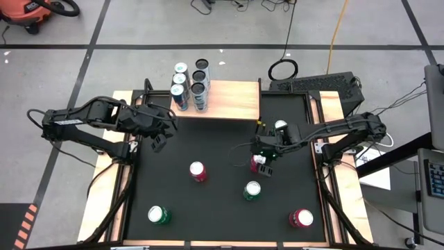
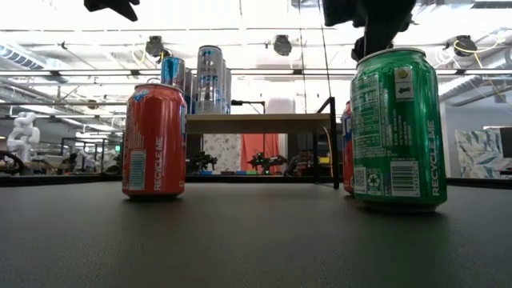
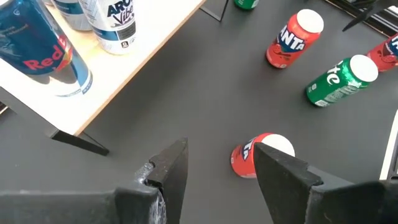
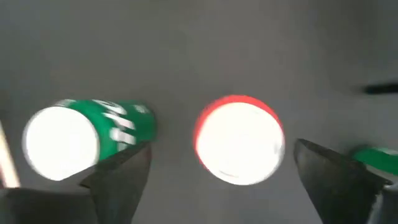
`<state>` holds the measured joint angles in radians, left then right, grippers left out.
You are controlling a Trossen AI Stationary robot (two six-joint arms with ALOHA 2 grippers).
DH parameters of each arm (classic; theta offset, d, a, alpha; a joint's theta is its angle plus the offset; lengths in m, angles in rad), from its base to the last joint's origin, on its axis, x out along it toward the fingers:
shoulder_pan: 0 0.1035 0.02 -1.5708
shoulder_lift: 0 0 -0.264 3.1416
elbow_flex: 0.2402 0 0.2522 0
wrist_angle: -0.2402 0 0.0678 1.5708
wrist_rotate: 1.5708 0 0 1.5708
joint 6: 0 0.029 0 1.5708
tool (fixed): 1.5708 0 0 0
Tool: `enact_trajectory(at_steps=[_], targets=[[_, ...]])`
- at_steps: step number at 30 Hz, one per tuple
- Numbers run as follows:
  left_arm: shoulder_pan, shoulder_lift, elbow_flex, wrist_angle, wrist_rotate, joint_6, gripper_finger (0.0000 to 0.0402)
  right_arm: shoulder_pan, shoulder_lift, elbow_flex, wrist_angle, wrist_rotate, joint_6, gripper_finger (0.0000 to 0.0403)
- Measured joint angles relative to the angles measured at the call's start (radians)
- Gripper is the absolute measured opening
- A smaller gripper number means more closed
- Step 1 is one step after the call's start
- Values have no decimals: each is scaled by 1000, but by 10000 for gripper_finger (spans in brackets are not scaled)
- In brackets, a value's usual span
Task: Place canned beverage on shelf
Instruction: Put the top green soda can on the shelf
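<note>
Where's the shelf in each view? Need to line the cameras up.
High view: the shelf is at top centre, at the table's far edge.
Low view: seen edge-on in the background, centre, about mid-height.
Left wrist view: its board fills the upper-left corner.
Right wrist view: not in it.
Shared landmark: the tall cans standing at one end of the shelf, visible in all three of those views.

"RECYCLE ME" runs up the green can [image 2: 394, 128] and the red can [image 2: 154, 141] left of it; on the shelf [image 3: 134, 59], a blue can [image 3: 43, 53] reads "Red"; a red can [image 3: 292, 37] in front of the shelf reads "anta".
</note>
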<state>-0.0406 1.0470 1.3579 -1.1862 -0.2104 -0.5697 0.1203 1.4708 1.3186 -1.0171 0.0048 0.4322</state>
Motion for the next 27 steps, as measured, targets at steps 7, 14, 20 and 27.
enact_trajectory(at_steps=[7, 14, 20, 27], targets=[[0, 0, 0, 0, -1, 0, 184, -1, 15, 0, -14, 20, -7, 395], [0, 19, 0, 1, -7, 8, 184, -9, 66, 0, -6, 16, 38, 394], [-1, 47, 0, 1, -7, 7, 184, -22, 116, 0, 3, -12, 90, 394], [-1, 63, 0, 3, 11, 6, 184, -24, 176, 0, -17, -72, 81, 393]])
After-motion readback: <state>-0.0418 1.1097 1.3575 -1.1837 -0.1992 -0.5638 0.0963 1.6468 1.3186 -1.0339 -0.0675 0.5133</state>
